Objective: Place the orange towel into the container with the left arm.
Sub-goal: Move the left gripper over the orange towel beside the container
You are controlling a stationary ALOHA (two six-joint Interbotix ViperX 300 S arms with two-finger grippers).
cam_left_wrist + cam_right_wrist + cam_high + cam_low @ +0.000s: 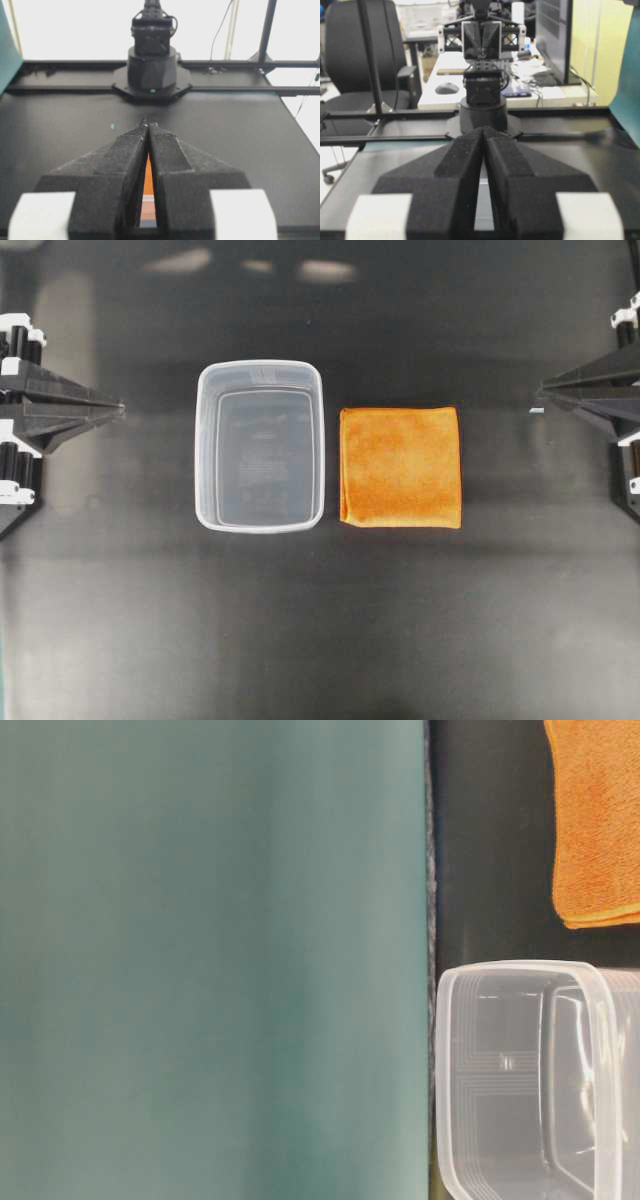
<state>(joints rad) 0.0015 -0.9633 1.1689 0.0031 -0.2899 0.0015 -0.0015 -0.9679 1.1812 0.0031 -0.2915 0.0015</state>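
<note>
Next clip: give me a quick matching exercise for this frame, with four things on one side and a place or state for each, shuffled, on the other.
Things:
1. orange towel
2. container
3. left hand
4. right hand

Places or states:
A. shut, at the right edge of the overhead view
B. lying flat on the table, right of the tub
C. shut, at the left edge of the overhead view
D. clear, nothing in it, near the middle of the table

Pairs: 1-B, 2-D, 3-C, 4-A
</note>
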